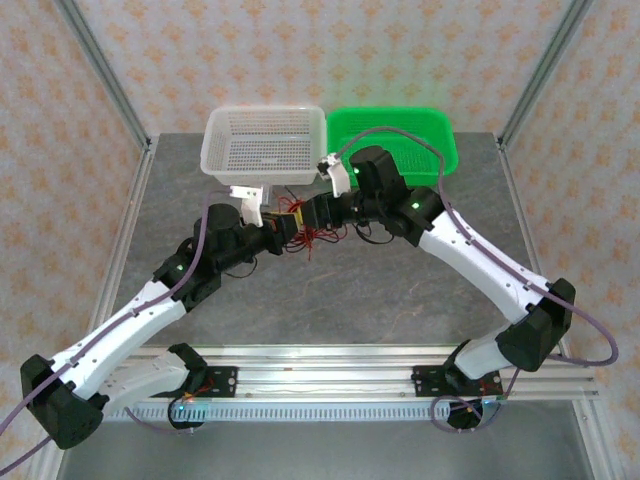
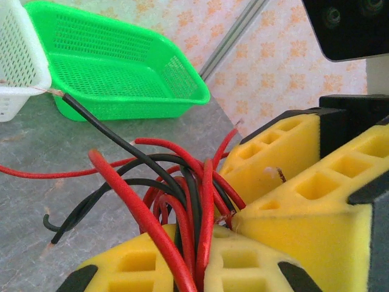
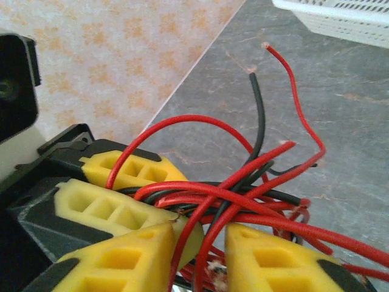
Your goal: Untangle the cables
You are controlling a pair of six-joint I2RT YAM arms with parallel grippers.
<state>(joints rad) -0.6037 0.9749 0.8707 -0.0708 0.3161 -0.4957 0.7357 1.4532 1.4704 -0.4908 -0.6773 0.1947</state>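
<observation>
cables [image 1: 305,238]: red-black knot, middle of top view, over tabletop [image 1: 400,300] | left claw [image 2: 193,266]: clenched on the cables | right claw [image 3: 206,258]: around strands, grip cannot tell | handling: light, limp, probably slippery; take one loose end

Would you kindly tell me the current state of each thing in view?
cables: tangled, red and black, bunched between both end effectors.
left end effector: shut on the cables.
right end effector: jaws around the cables, grip unclear.
white basket: upright, empty.
green basket: upright, empty.
</observation>
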